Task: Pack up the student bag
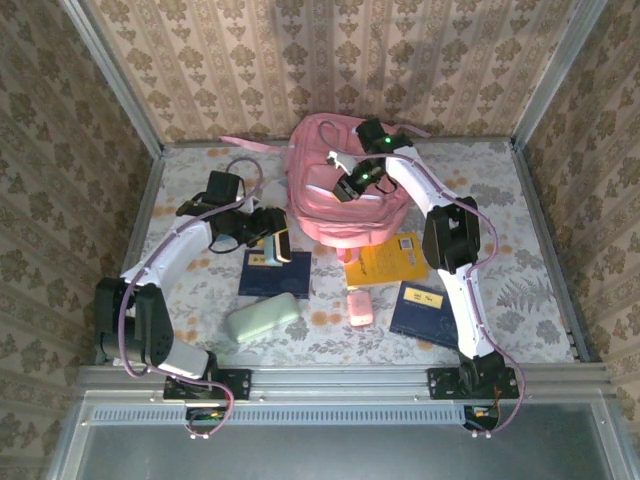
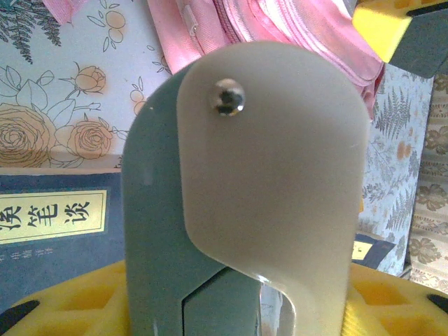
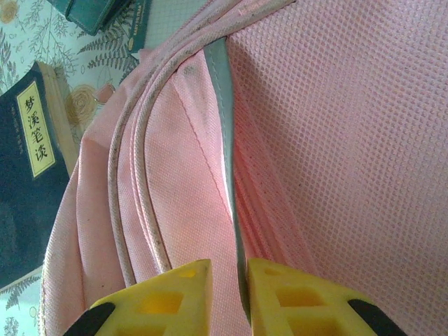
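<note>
My right gripper [image 3: 224,297] is part open around a seam fold of the bag [image 3: 336,140], which lies on the surface [image 1: 520,190], its grey stripe [image 3: 222,140] running straight away from the gripper. My left gripper [image 1: 272,238], grasping a grey-and-cream tool [image 2: 273,161], sits just left of the bag.

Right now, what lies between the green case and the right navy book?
A small pink object lies between the green case and the right navy book, apart from both; the top view shows it.
</note>
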Robot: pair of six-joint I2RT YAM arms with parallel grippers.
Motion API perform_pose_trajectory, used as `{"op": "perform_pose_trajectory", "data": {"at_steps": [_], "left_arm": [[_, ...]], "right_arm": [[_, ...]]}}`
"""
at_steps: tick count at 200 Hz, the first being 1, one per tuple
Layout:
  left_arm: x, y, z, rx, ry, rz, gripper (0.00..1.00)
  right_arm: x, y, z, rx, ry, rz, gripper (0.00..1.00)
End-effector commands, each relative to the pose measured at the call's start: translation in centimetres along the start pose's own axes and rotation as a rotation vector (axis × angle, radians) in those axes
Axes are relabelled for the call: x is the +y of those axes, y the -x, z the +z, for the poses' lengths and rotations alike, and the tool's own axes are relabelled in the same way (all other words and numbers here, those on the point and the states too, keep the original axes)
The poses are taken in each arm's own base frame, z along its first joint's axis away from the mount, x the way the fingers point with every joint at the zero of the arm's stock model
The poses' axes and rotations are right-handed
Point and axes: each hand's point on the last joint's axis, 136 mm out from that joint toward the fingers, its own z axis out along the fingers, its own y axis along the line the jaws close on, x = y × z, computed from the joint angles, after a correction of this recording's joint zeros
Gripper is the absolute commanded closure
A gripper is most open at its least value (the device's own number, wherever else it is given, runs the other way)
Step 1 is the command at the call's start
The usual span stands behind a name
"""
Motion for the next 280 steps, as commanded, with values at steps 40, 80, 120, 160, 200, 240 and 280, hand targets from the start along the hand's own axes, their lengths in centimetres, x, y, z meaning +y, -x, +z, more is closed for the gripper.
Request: {"op": "perform_pose_trajectory", "data": {"at_steps": [40, 80, 120, 160, 200, 240, 280], "left_arm": [[-0.5, -0.2, -0.2, 0.011, -0.021, 0.009, 0.51], [-0.8, -0.2, -0.8, 0.007, -0.02, 0.017, 0.51], [-1.4, 0.2, -1.9, -0.02, -0.029, 0.025, 0.51], [-1.8, 0.5, -3.6, -0.066, -0.034, 0.033, 0.51], [-2.8, 0.8, -5.3, -0.109, -0.05, 0.058, 0.51], [-4.0, 1.0, -6.5, -0.137, -0.077, 0.074, 0.51], [-4.6, 0.8, -7.6, -0.164, -0.089, 0.083, 0.51]], "right_arm": [[0.8, -3.2, 4.7, 0.15, -0.001, -0.044, 0.77], [1.5, -2.0, 3.5, 0.111, 0.003, -0.058, 1.0], [1.1, 4.4, -3.3, -0.12, -0.083, -0.003, 1.0], [-0.7, 10.0, -13.1, -0.421, -0.249, 0.174, 1.0], [-2.6, 11.4, -21.4, -0.57, -0.406, 0.399, 1.0], [-4.5, 10.1, -28.5, -0.596, -0.707, 0.455, 1.0], [-3.1, 10.6, -36.0, -0.738, -0.827, 0.472, 1.0]]}}
